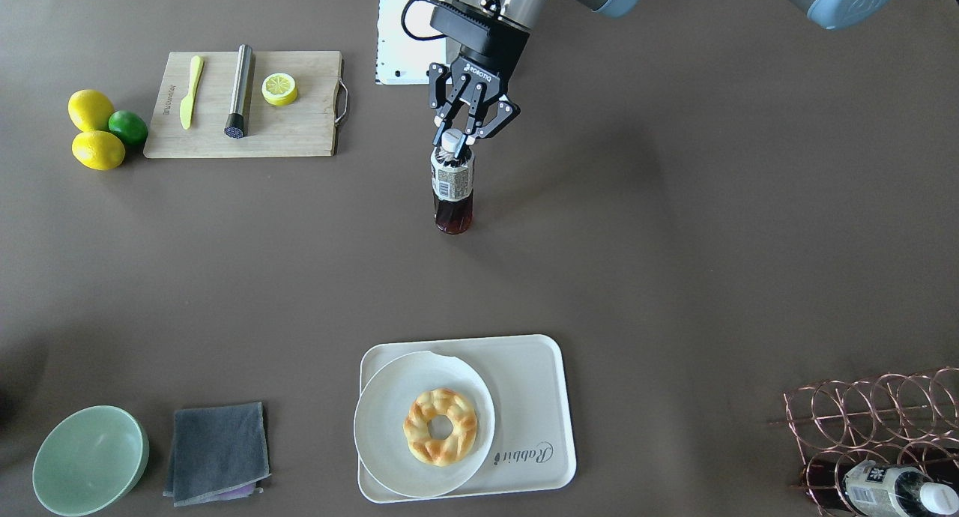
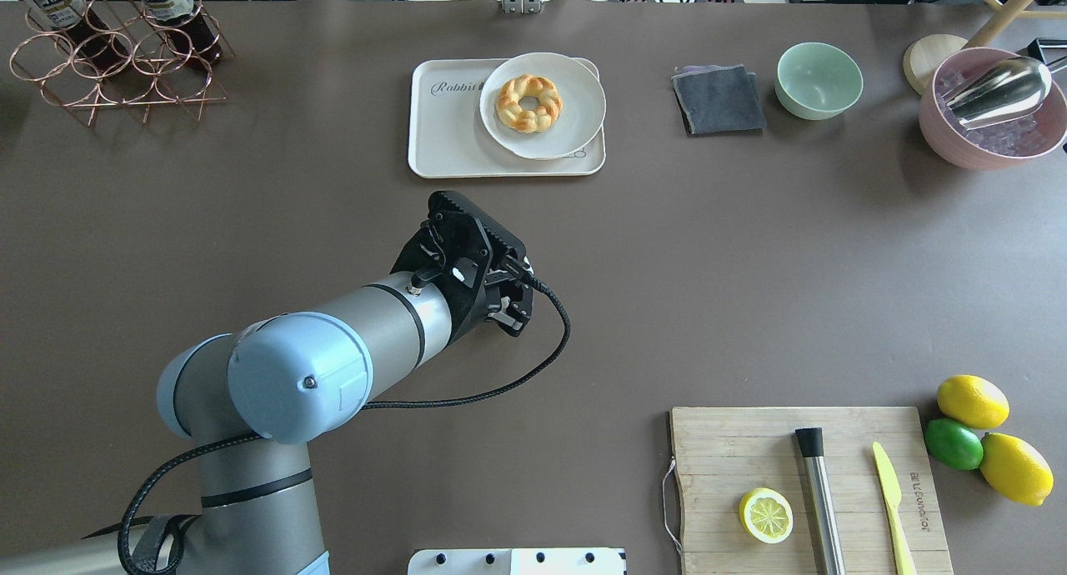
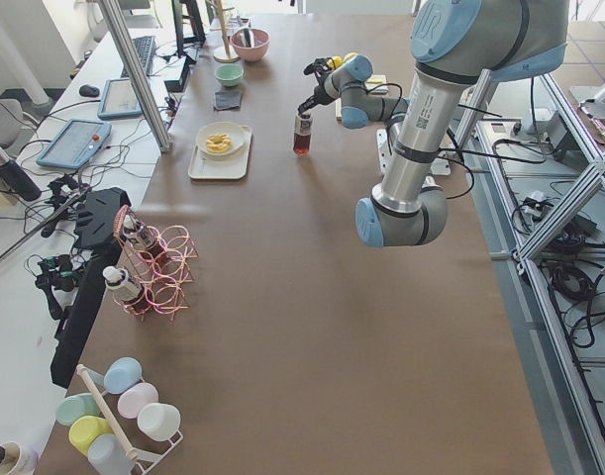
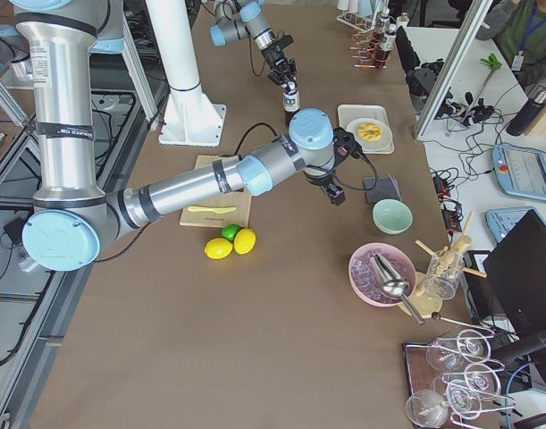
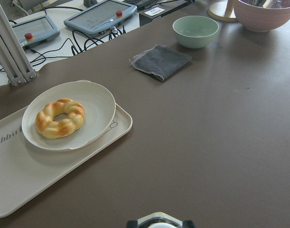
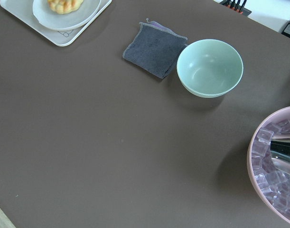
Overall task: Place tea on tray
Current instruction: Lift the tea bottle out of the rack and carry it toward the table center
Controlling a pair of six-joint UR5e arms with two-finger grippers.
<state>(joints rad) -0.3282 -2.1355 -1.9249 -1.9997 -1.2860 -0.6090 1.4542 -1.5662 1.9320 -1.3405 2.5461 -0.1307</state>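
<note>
Starts big: cream "Rabbit" tray (image 1: 536,397) at the far edge, centre, with a round white plate (image 1: 382,427) covering its right half. Next, the left gripper (image 1: 455,148), down over mid-table, fingers pinching the tea (image 1: 452,191) at the neck, right under the white cap (image 1: 452,137). Over to the right gripper (image 4: 335,190), high above the right side: spread wide open. Tea upright, nearer than the tray and well apart from it.
</note>
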